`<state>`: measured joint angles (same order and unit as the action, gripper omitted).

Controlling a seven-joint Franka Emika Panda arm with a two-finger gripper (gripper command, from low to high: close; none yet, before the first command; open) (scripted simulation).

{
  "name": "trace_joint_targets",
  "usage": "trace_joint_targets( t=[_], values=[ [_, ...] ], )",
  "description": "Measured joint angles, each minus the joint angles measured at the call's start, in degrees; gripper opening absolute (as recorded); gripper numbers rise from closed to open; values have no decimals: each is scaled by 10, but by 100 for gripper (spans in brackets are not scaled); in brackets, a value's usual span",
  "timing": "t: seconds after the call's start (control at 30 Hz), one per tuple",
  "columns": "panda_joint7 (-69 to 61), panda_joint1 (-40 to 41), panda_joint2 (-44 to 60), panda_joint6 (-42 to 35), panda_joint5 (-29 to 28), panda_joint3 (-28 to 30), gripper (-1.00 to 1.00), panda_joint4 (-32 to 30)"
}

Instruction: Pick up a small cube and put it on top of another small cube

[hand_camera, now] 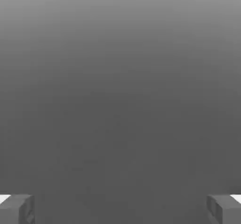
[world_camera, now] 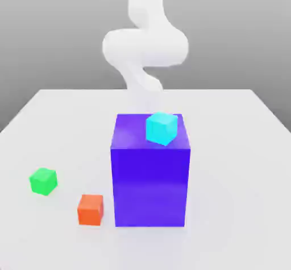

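Small cubes: cyan [world_camera: 162,128], green [world_camera: 44,181], orange-red [world_camera: 91,210] | Large block [world_camera: 150,172]: deep blue-violet | Arm [world_camera: 145,47]: white | Tabletop [world_camera: 227,178]: pale grey-white | Backdrop [world_camera: 51,41]: grey, graded

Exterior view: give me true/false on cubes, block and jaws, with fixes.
1. The cyan cube sits on top of the blue block. True.
2. The orange cube is stacked on the green cube. False: both rest on the table, apart.
3. In the hand view, the jaws stand open. True.
4. The green cube is on the exterior view's right of the block. False: it is on that view's left.
5. The jaws hold the cyan cube. False: nothing is between them.
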<state>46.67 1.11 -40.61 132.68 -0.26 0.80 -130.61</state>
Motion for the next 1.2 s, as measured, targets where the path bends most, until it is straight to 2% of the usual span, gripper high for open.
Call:
trace_joint_targets(
  t=[0.5, 1.1, 1.2],
  values=[
    [32, 60, 315, 54, 11, 66, 0, 71],
    [20, 173, 694, 114, 97, 104, 0, 156],
    [12, 187, 756, 151, 112, 94, 0, 171]
  ],
)
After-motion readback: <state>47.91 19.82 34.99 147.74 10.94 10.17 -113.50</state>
